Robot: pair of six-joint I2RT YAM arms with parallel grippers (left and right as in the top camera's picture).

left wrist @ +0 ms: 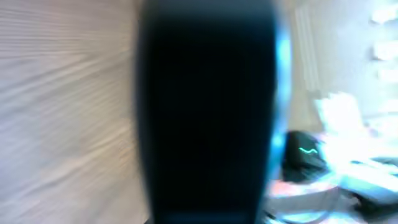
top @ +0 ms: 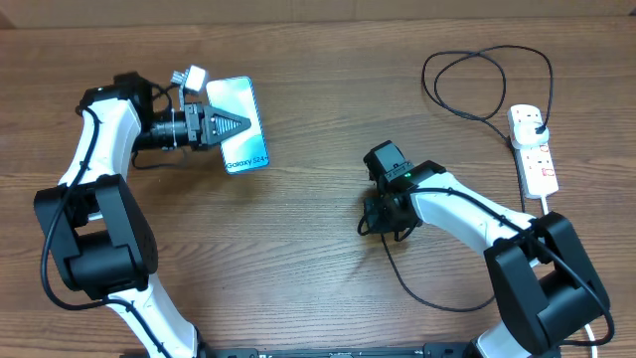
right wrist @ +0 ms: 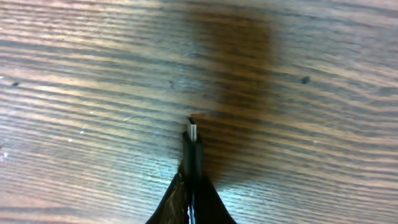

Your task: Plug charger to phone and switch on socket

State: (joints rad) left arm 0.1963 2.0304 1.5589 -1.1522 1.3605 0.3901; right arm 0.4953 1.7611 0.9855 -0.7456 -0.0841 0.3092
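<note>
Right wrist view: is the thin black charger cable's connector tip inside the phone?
No, the black cable's metal connector tip pokes out bare from the shut right gripper.

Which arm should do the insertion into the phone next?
Right. The right gripper is shut on the charger at its connector, tip free ahead; the left gripper grips the phone, so it can only steady it.

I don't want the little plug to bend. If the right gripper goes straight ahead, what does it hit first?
Most likely the wooden table. The right gripper, jaws shut on the charger tip, faces only wood in its wrist view; how near is unclear.
</note>
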